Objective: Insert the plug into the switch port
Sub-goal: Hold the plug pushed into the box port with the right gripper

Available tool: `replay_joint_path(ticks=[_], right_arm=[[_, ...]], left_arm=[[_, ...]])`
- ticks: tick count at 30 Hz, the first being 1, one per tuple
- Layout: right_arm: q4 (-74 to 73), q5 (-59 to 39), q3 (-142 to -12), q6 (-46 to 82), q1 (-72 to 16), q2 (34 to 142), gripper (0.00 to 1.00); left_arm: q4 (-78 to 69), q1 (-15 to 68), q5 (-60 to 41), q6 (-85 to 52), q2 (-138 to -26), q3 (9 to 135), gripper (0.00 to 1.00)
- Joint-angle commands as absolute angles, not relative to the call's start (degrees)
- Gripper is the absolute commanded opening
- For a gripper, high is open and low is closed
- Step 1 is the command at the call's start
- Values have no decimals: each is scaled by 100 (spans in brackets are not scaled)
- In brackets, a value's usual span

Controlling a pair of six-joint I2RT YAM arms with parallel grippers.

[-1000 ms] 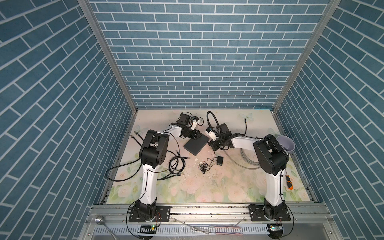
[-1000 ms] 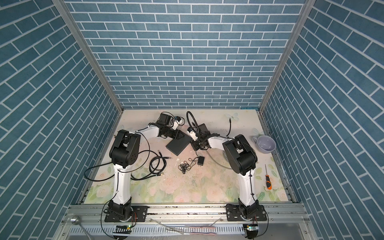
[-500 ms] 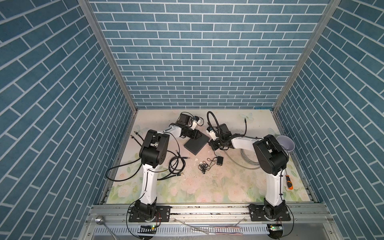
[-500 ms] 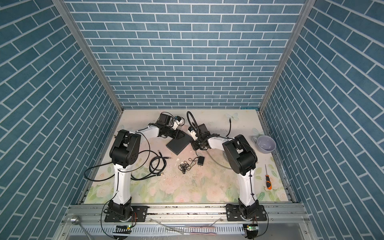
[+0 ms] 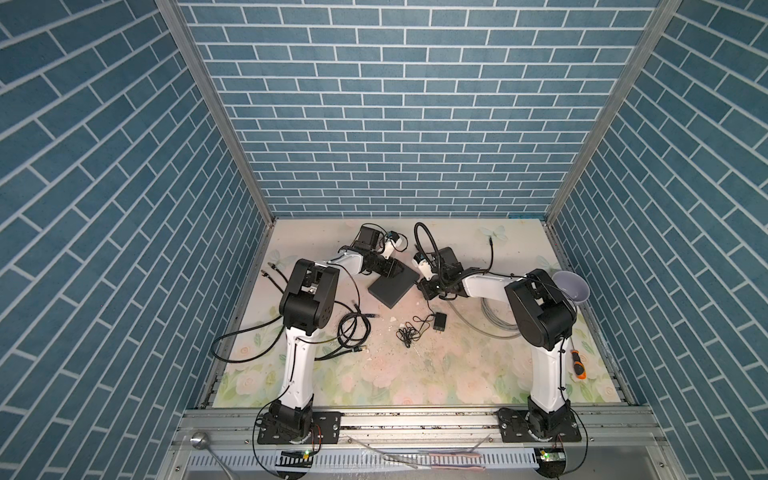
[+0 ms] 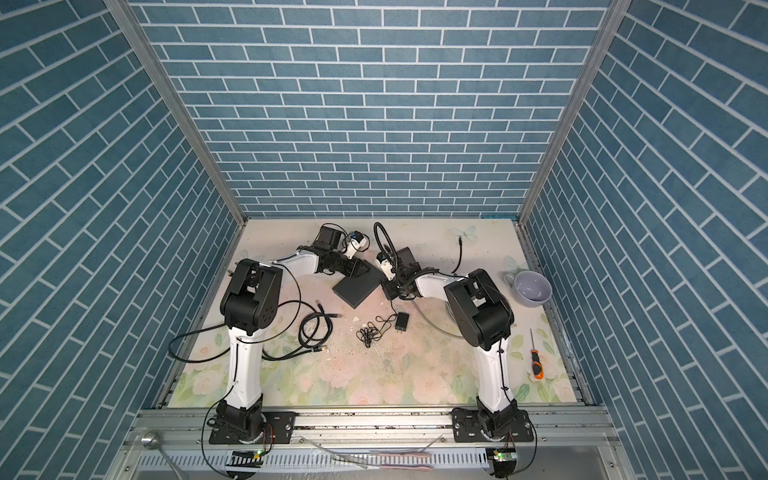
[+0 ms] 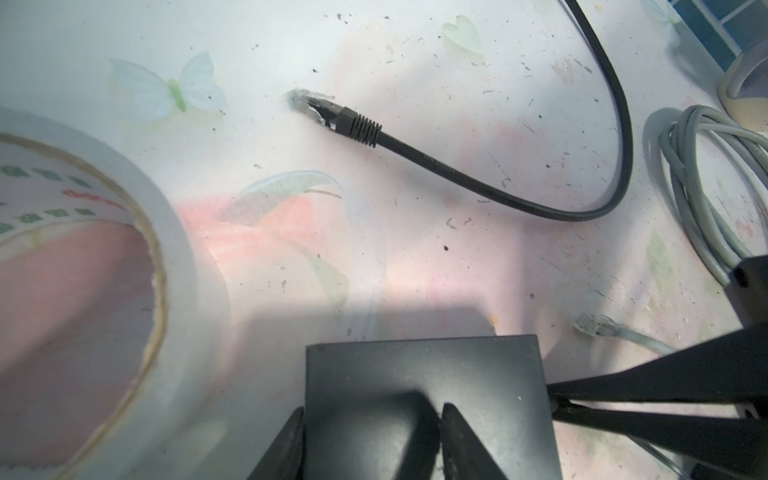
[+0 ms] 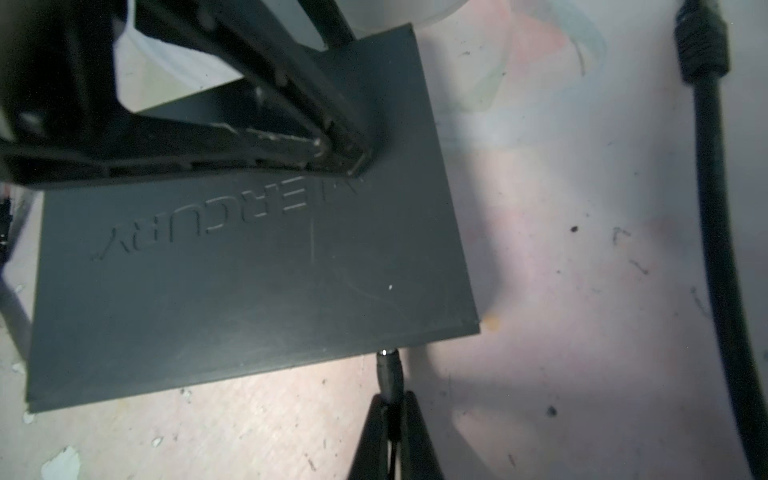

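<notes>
Your right gripper (image 8: 390,409) is pinching the plug (image 8: 388,372), axis pointing into the switch (image 8: 249,270) edge, tip right at it; left gripper (image 8: 345,156) is clamping the switch

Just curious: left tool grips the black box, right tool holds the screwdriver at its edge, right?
No: the left tool grips the box, but the right tool holds a plug, not the screwdriver, at its edge. See the right wrist view.

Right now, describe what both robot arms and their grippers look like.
The left arm and the right arm have white tubular links, bulky black joint housings and thin black cables along the links. The left gripper and right gripper are matte black with flat fingers tapering to narrow tips. I see no markings on them.
</notes>
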State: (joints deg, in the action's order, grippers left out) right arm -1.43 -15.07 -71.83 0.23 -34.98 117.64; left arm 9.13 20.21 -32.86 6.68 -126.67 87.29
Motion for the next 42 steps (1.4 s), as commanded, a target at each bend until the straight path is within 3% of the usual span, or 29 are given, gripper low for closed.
replay_joint_path(ticks=[1, 12, 42], right_arm=[[-2872, -1875, -7550, 155, -3747, 12082, 0], [-2828, -2715, -7781, 23, -3762, 12199, 0], [-2692, -2531, -8372, 290, -3772, 12456, 0]], left_arm=[[2318, 2887, -4988, 852, -13225, 8344, 49], [2465, 2962, -5165, 991, -13273, 8283, 48], [1964, 3366, -5530, 483, -13210, 7818, 47]])
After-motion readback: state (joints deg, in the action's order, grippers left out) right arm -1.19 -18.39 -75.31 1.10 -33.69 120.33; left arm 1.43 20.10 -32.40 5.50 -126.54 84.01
